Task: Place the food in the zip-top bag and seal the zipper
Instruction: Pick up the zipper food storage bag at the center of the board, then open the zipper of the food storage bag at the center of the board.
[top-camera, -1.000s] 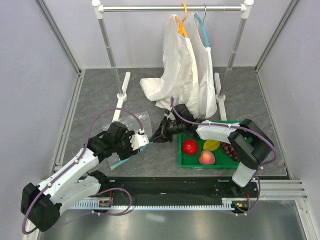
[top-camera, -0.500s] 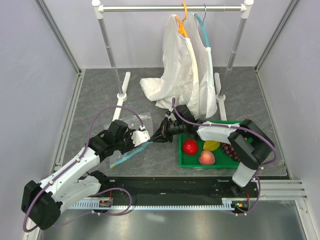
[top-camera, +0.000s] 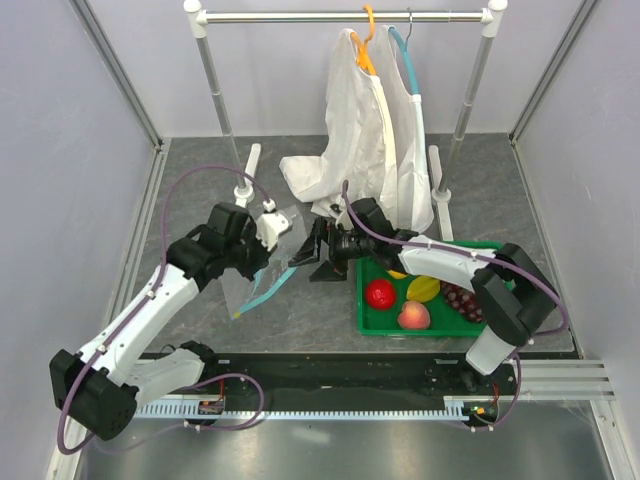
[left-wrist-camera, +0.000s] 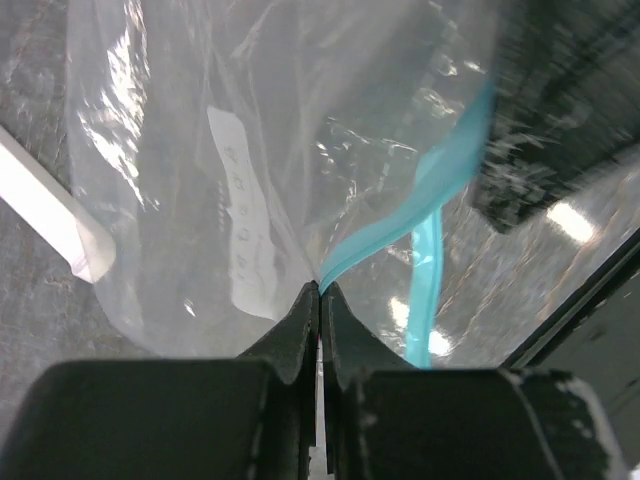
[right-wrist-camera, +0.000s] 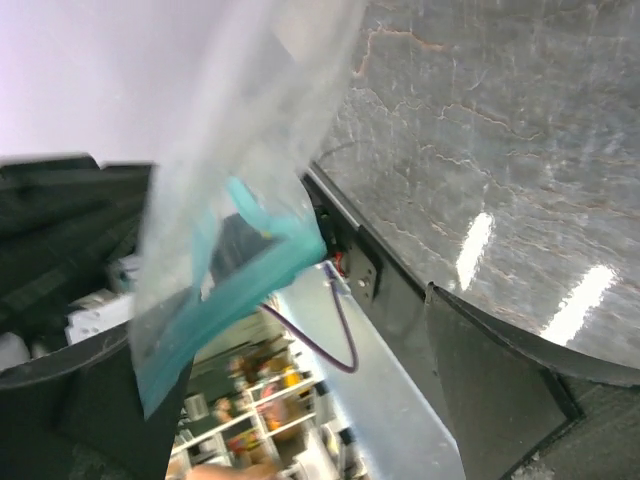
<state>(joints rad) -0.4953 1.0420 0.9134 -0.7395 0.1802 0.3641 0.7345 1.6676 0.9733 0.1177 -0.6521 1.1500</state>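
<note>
While the left tool (left-wrist-camera: 320, 300) pinches the zip-top bag (left-wrist-camera: 250, 150), the blurred right tool (right-wrist-camera: 290, 395) stands spread.

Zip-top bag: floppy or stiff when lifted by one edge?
Likely floppy: the zip-top bag hangs creased and folded from the left gripper. Probably light, thin clear film. Its zipper bends, so the mouth may sag.

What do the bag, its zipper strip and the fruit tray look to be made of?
Zip-top bag: thin clear plastic film, glossy; it crinkles and throws glare.
Zipper: teal band, likely thicker plastic, only partly see-through.
Tray: probably rigid green plastic, smooth, with a raised rim.
</note>
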